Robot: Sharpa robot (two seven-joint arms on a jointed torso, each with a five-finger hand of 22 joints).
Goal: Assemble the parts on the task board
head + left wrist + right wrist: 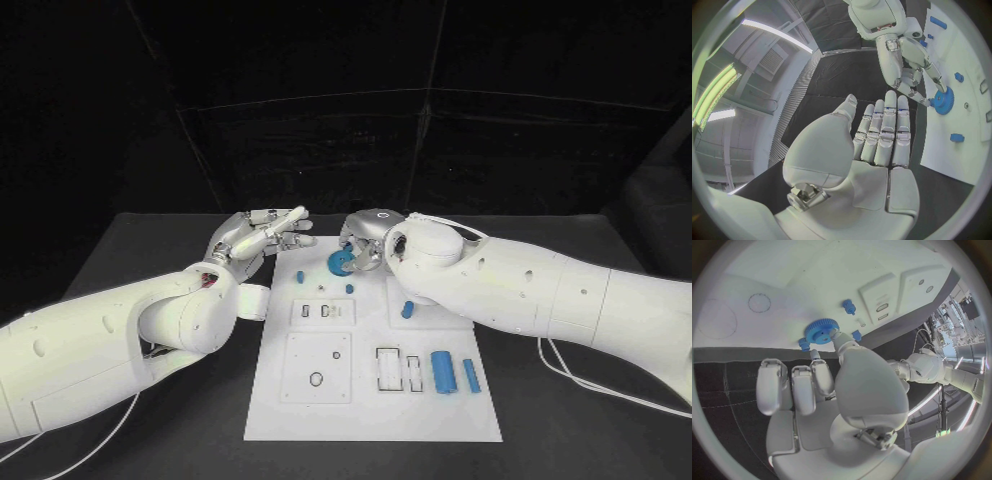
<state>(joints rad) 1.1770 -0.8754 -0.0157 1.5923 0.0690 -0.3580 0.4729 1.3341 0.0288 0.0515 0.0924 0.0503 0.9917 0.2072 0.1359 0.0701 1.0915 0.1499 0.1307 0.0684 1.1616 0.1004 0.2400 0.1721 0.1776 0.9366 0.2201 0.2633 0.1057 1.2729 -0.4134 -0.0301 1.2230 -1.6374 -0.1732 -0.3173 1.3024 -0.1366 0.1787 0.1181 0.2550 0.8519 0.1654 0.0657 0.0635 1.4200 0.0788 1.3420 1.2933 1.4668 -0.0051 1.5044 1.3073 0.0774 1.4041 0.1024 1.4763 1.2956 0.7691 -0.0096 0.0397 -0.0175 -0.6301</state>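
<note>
The right hand (378,240) is reaching over the far end of the white board (378,420), and its fingertips are pinching the rim of a blue gear (339,264). In the right wrist view the thumb and a neighbouring finger (820,371) are meeting at the gear (821,331), while the other fingers are hanging slightly curled beside it. The gear is held up off the board near its far edge, its flat face tilted steeply to the plate.

The left hand (263,238) is hovering just off the board's far left corner, fingers straight and together, holding nothing; in its own wrist view the flat palm (879,135) is facing the gear (944,101) with a dark strip of table between them.

What the next move depends on, I judge, is that the gear is held between the right hand's fingertips, its axis tilted away from upright, so any placing flat on the board needs it levelled first. Small blue pegs (300,276) are standing on the board below the gear, leaving little side room there. Two blue cylinders (443,371) are lying lengthwise near the board's right edge, well apart from both hands, with open plate around them.
</note>
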